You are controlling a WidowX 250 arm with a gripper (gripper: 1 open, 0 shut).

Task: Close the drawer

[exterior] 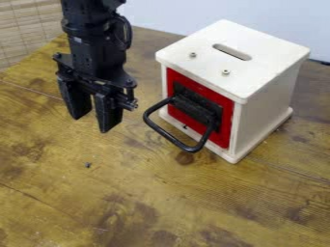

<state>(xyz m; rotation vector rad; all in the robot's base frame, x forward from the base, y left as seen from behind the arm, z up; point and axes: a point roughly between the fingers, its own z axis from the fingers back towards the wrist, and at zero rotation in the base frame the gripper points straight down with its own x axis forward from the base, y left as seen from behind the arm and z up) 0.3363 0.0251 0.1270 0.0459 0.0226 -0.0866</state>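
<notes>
Hand [93,112] narrowly parted, empty, left of the black loop handle [175,128] over the desk [77,193]. Red drawer [199,106] on the white box [238,82], right; not visibly pushed yet.

1. The arm [88,29] is matt black, a blocky column with ridged housing.
2. A thin black cable loops along its right side.
3. The gripper [92,114] ends in two long, flat black jaws.
4. Small pale screws or fittings dot the jaw mount.

Worn wooden table [77,207], pale wall [245,14] behind, woven panel [23,29] upper left
</notes>
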